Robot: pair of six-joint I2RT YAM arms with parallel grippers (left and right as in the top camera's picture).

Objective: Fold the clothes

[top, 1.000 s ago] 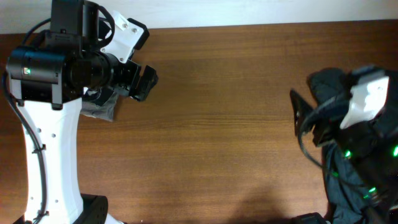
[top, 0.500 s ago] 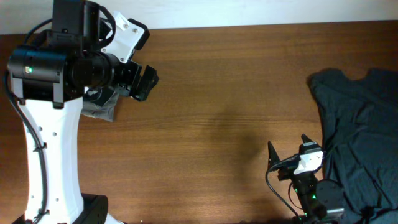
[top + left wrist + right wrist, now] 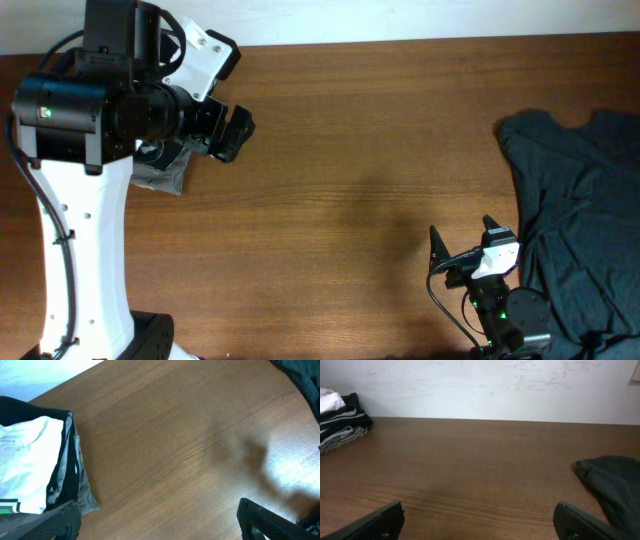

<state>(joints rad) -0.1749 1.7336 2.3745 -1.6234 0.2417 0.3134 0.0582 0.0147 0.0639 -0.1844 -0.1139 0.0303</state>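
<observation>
Right gripper point(image 3: 459, 227) sits low just beside the dark garment's point(image 3: 580, 200) left edge, at its near end, not touching it. Fingers are spread wide and hold nothing; the wrist view shows them at both bottom corners with bare surface point(image 3: 350, 200) between. My read: it is parked clear of the cloth so it can go for an edge or corner next.

The garment is the task piece. It lies flat-ish but rumpled and unfolded, running out of the overhead frame on the right. From the right gripper it is off to the right and ahead, with the nearest hem close by.

Left gripper point(image 3: 232, 133) is well apart from the garment, across the whole surface, and also spread and empty. It hovers right by the folded stack point(image 3: 160, 178) (white piece on top, dark and grey under). That looks like the done pile, kept far from the garment so the middle stays free as fold area.

No fold made on this piece yet. Next move probably needs both grippers on the garment, so the left has a long reach.
</observation>
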